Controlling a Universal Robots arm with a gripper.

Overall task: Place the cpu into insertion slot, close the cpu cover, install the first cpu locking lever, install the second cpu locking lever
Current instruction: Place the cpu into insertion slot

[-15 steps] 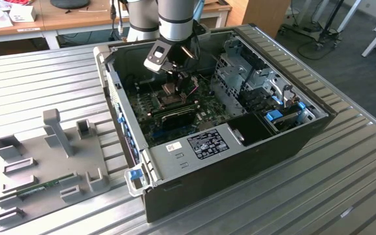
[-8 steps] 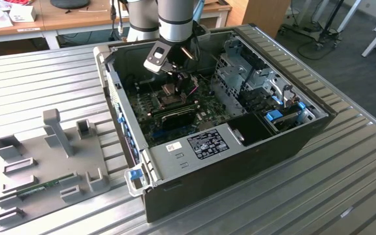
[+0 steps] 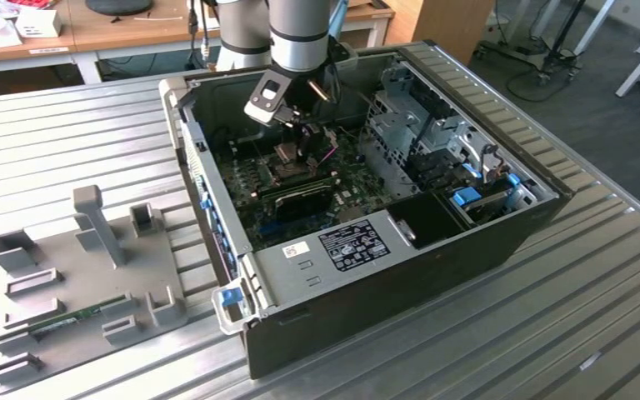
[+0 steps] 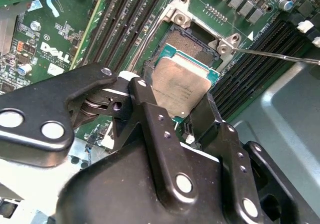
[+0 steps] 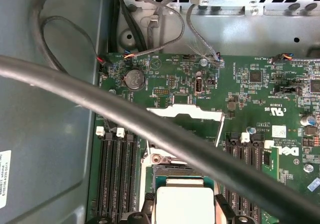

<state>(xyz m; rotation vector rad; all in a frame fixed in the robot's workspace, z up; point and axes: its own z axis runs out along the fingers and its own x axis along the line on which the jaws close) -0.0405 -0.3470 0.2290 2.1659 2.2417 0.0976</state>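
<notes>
The fingers (image 3: 296,130) hang above the motherboard (image 3: 348,197) inside the open computer case (image 3: 409,287).

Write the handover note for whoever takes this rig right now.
The gripper is shut on the cpu, with a finger on each side.
The cpu sits over the insertion slot. Part of the dark socket centre is uncovered beyond it, so it does not look seated.
The cpu cover stands open.
One locking lever is swung out, unlatched.
Done: cpu at the slot. Not yet done: seating, cover, both levers.
</notes>
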